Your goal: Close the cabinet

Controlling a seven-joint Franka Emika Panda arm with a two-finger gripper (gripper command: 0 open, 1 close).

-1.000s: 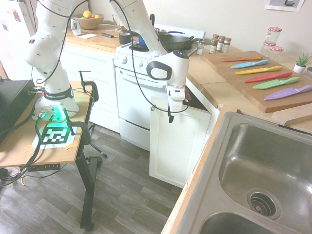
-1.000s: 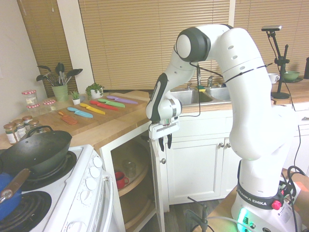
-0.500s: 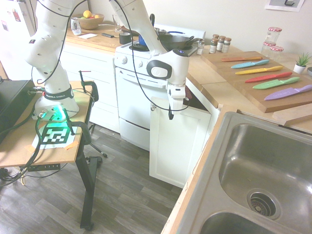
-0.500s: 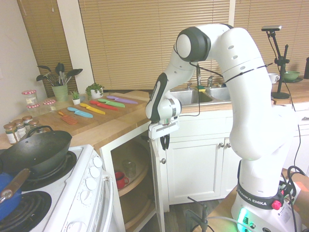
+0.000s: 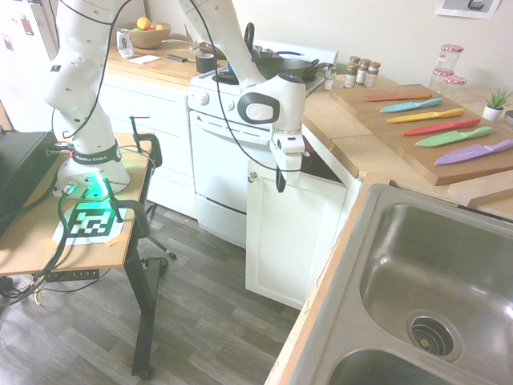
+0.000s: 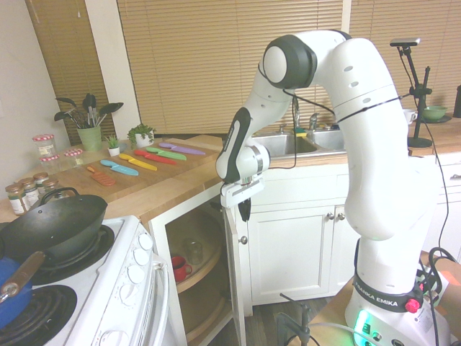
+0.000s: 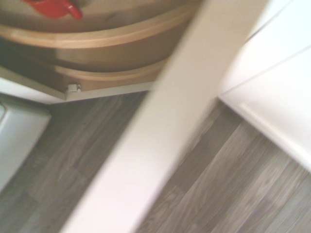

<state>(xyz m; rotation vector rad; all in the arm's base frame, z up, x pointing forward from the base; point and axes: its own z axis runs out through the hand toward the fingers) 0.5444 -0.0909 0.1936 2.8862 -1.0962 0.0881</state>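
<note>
In the first exterior view, going from the left, the white oven [image 5: 220, 160] comes after the white drawers, then the cabinet [image 5: 290, 233] just beside it, under the wood countertop [image 5: 353, 140]. Its narrow door [image 5: 288, 237] stands swung out from the frame, with a dark gap showing behind its top edge. The small silver knob [image 5: 252, 176] sits near the door's upper corner on the oven side. The gripper [image 5: 280, 180] hangs fingers-down right at the door's top edge, just beside the knob; whether it touches the door I cannot tell. The dark fingers look close together with nothing between them, so the hand appears closed and empty.

Further right, six coloured knives [image 5: 437, 120] lie on a cutting board [image 5: 425, 136], three spice jars [image 5: 362, 72] stand behind it, and a double steel sink fills the corner.

In the second exterior view, a black wok [image 6: 54, 227] sits on the stove at left. Right of it the cabinet [image 6: 194, 274] is open, showing curved wooden shelves with one red cup [image 6: 180, 267] and one glass jar [image 6: 193, 251]. The door [image 6: 234, 281] is seen edge-on, directly under the gripper [image 6: 243, 211].

The wrist view shows the door's white top edge [image 7: 165, 131] running diagonally, with the red cup [image 7: 53, 7] and shelf rims beyond it.
</note>
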